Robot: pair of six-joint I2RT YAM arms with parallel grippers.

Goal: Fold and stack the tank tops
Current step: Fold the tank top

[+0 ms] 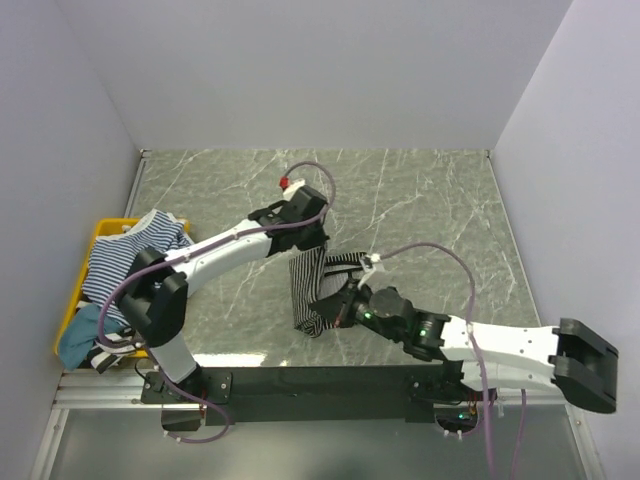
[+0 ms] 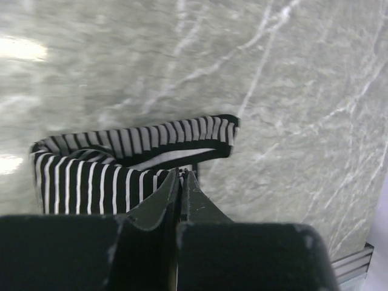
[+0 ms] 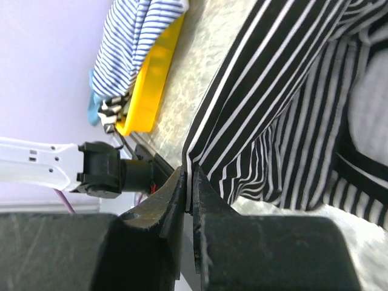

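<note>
A black-and-white striped tank top [image 1: 313,285] hangs and lies at the table's near middle, held by both grippers. My left gripper [image 1: 308,232] is shut on its upper edge; in the left wrist view the fabric [image 2: 103,176] hangs below the closed fingers [image 2: 182,182]. My right gripper [image 1: 340,305] is shut on its lower edge; the right wrist view shows the striped cloth [image 3: 285,115] pinched between the fingers [image 3: 189,182]. More tank tops, a blue-and-white one [image 1: 125,255] on top, are piled in the yellow bin [image 1: 105,229] at the left, also in the right wrist view [image 3: 130,45].
The marble table [image 1: 420,200] stretches behind and to the right. Walls close in on the left, right and back. A black rail [image 1: 320,380] runs along the near edge by the arm bases. Teal cloth [image 1: 78,335] lies at the bin's near end.
</note>
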